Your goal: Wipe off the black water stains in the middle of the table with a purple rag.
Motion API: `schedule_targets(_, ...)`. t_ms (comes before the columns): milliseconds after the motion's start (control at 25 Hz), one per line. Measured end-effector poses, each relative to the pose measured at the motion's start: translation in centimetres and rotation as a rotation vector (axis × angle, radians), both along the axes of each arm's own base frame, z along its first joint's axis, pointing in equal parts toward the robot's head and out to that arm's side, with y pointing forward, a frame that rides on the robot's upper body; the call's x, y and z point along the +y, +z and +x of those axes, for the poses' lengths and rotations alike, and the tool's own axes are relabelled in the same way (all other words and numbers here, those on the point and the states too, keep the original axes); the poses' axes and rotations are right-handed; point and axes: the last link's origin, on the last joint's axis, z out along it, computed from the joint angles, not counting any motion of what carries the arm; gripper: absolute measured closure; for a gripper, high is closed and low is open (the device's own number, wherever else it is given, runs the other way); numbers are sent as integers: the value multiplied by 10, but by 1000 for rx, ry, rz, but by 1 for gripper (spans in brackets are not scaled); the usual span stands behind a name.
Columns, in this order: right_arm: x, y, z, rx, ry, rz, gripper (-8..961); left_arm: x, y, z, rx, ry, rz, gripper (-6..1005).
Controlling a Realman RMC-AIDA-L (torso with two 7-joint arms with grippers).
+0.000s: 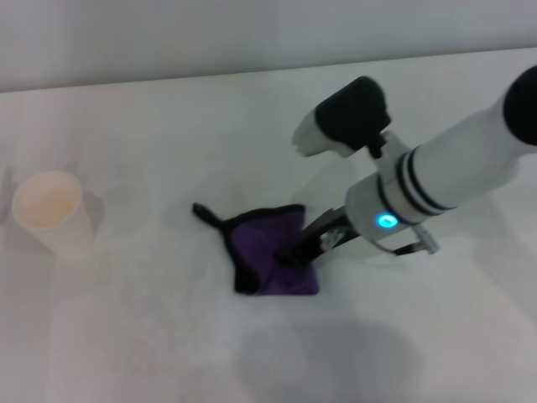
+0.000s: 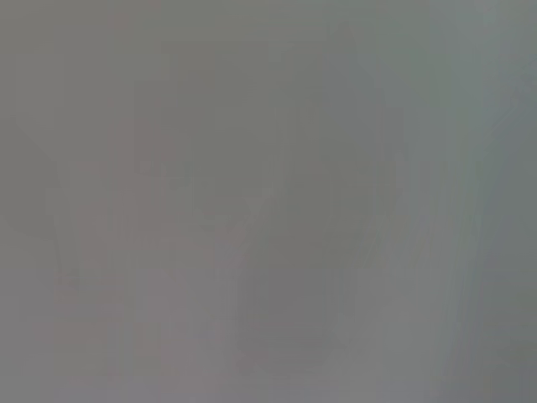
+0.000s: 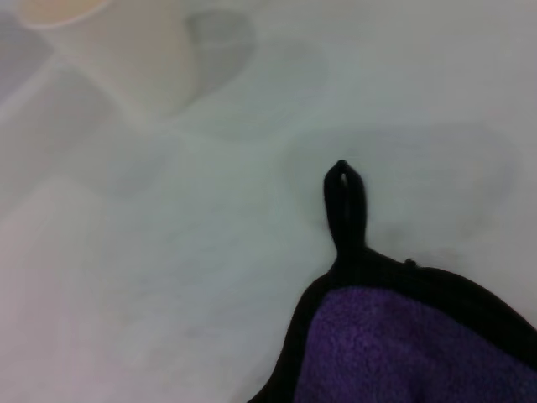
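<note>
Under the right tool (image 1: pixel 295 252), clamped on the purple rag (image 1: pixel 273 256), no stain shows on the worktop (image 1: pixel 151 336); bunched cloth could skip it, I judge.

**White worktop: a rag and a cup**

The plain white worktop (image 1: pixel 151 336) carries the purple rag (image 1: pixel 273 256) near its middle, lying crumpled with its black loop (image 1: pixel 205 214) stretched toward the left. A pale paper cup (image 1: pixel 50 210) stands upright well apart, at the left.
</note>
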Motion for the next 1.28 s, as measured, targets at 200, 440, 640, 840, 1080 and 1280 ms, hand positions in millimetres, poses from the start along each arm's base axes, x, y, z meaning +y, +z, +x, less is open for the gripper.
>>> schedule_targets(200, 7, 20, 16, -16, -14, 45, 913, 0, 1, -1, 3, 1, 1, 112)
schedule_targets(440, 10, 36, 23, -3, -1, 33, 910, 0, 1, -1, 5, -2, 3, 112)
schedule_targets(640, 13, 43, 24, 19, 45, 39, 885, 0, 3, -1, 11, -1, 8, 112)
schedule_targets(840, 17, 52, 18, 106, 86, 68, 713, -1, 4, -3, 7, 6, 15, 112)
schedule_targets(1080, 24, 86, 25, 317, 128, 228, 387, -3, 4, -4, 7, 10, 16, 112)
schedule_targets(1280, 25, 112, 45, 515, 147, 431, 159, -2, 4, -3, 7, 8, 17, 112)
